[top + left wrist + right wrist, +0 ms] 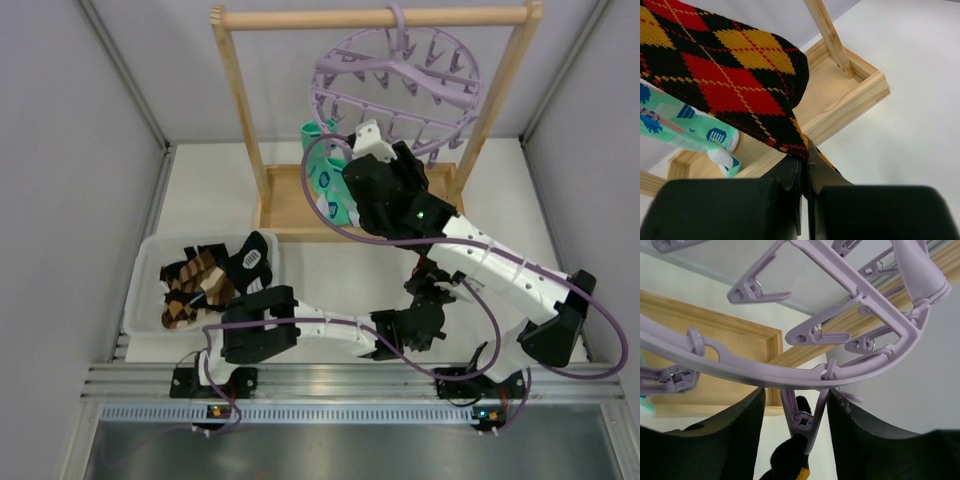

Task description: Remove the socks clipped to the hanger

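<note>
At the left of the overhead view a clear bin [150, 242] sits on the desk [200, 190]. A brown-and-tan striped sock [190, 285] and a black sock [250, 262] lie in it, so part of the job looks done.

Toward the middle, two mint-green socks hang in front of the wooden rack [240, 110]. They are presumably on two of the hanger's pegs, though their clips are hidden.

In the left wrist view the left pincer [805, 159] is clamped on the lower edge of a red-and-black argyle sock [735, 80]. The sock stretches toward the upper left of the frame, with the mint-green socks just beside it at the left edge.

Further right and higher in the overhead view, the lavender hanger [400, 70] hangs by its hook from the rack's top bar. In the right wrist view the right pincer [795, 397] has its fingers [715, 440] apart, one on each side of a clip peg [802, 422] at bottom centre. That peg grips dark fabric with a touch of yellow, most likely the argyle sock's top.

The step in hand appears to be freeing the argyle sock. Next, the right pincer should squeeze the peg's upper arms so its mouth opens. The left pincer should then draw the sock down and away without swinging the hanger, and carry it to the bin. The mint-green socks are left to do.
</note>
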`<state>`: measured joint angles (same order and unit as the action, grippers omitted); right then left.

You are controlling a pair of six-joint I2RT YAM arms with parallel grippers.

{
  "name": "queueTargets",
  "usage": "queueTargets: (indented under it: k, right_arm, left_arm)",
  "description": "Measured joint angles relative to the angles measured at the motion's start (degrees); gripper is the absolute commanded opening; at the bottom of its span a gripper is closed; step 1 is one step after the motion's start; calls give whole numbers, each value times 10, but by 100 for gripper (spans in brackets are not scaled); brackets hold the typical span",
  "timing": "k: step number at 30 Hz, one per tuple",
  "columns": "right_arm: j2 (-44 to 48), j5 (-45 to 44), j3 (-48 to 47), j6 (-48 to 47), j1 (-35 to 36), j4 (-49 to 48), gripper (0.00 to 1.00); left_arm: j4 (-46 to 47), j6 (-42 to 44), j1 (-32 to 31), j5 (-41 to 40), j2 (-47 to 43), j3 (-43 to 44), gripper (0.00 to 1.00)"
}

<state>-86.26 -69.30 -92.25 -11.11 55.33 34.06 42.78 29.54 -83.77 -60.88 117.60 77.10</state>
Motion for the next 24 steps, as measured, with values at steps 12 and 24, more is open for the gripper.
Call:
queueTargets:
  k: [12, 24]
  right_arm:
    - [4, -21, 8, -43, 0, -60, 25]
    - [4, -24, 8, -42, 0, -74, 22]
  left_arm:
    - [0, -16, 0, 2, -1, -1, 0]
    - [-9, -68, 3, 19, -29, -59, 0]
